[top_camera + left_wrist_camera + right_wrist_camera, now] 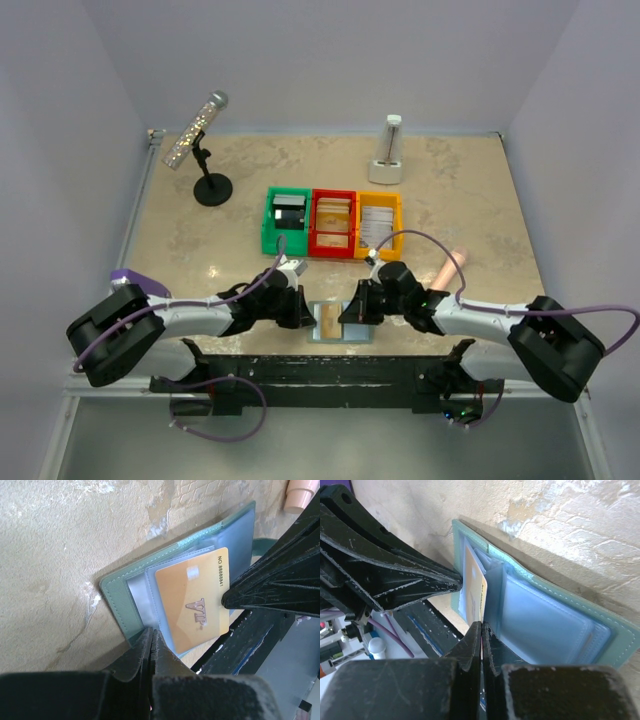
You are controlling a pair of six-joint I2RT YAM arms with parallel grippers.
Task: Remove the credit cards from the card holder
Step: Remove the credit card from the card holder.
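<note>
The card holder [341, 336] lies open at the table's near edge between both grippers; its teal cover [117, 595] and clear pockets [560, 615] show in the wrist views. A gold credit card [192, 600] marked VIP sits partly in the left panel's clear pocket. My right gripper [481, 627] is shut on that card's edge [482, 594], its black tip [226, 600] meeting the card's long side. My left gripper [150, 634] is shut, its tips resting against the holder's left panel edge [457, 582]. Other credit cards lie in the bins.
Green [268, 215], red [333, 193] and yellow [398, 215] bins stand in a row behind the holder with cards in them. A glittery microphone on a black stand [197, 130] is at back left, a white upright object [388, 150] at back right, and a peach cylinder [450, 265] by the right arm.
</note>
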